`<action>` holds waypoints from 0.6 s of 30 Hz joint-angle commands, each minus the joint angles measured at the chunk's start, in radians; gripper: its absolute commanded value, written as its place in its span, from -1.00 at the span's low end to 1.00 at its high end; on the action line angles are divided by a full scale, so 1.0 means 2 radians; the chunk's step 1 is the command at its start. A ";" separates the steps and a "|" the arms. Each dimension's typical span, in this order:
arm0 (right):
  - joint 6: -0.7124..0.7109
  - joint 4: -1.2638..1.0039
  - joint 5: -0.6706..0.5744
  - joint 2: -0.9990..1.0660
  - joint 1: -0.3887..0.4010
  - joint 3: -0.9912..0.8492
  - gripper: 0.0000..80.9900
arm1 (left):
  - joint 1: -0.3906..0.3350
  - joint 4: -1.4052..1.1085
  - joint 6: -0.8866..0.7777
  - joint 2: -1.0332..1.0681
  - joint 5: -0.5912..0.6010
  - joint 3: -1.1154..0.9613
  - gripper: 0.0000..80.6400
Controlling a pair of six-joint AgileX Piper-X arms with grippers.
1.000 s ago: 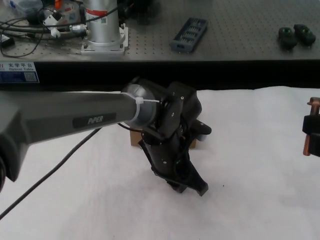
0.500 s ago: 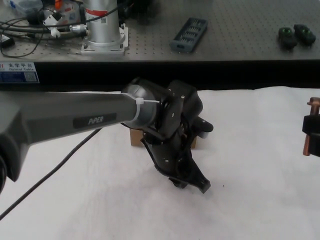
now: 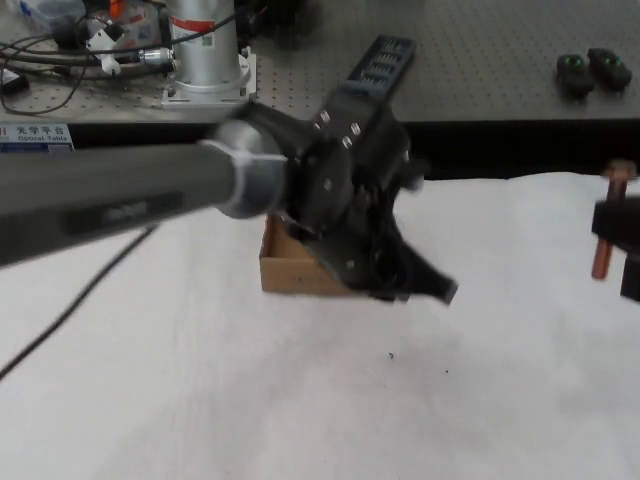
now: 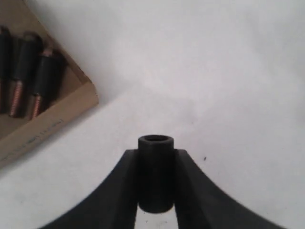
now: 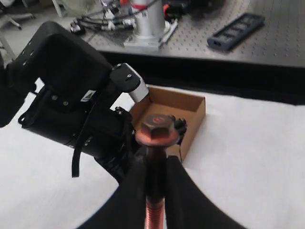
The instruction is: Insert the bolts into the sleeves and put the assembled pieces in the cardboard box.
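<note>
The left gripper point(image 4: 156, 160) is clamped on a black sleeve point(image 4: 156, 186), whose open end shows. Over the past second it has lifted off the white cloth point(image 3: 200, 400) to mid-frame in the high view, just in front of the cardboard box point(image 3: 285, 272), where finished pieces point(image 4: 45, 78) already lie. At the right edge, the right gripper point(image 5: 155, 164) pinches a copper bolt point(image 5: 156, 129), now slightly higher. Both parts look ready for joining.

A white cloth point(image 3: 200, 400) forms the work surface; the cardboard box point(image 3: 285, 272) rests directly on it.
</note>
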 commanded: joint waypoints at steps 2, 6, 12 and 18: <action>-0.007 -0.082 -0.026 -0.003 0.001 -0.001 -0.92 | 0.001 -0.055 -0.016 -0.043 0.001 0.053 -0.99; -0.048 -0.091 -0.053 -0.003 0.001 -0.001 -0.92 | 0.002 -0.149 -0.048 -0.109 0.001 0.155 -0.99; -0.072 -0.094 -0.128 0.022 0.001 -0.001 -0.92 | 0.002 -0.356 -0.070 -0.220 0.025 0.320 -0.99; -0.071 -0.172 -0.240 0.085 0.001 -0.001 -0.92 | 0.002 -0.509 -0.064 -0.316 0.050 0.456 -0.99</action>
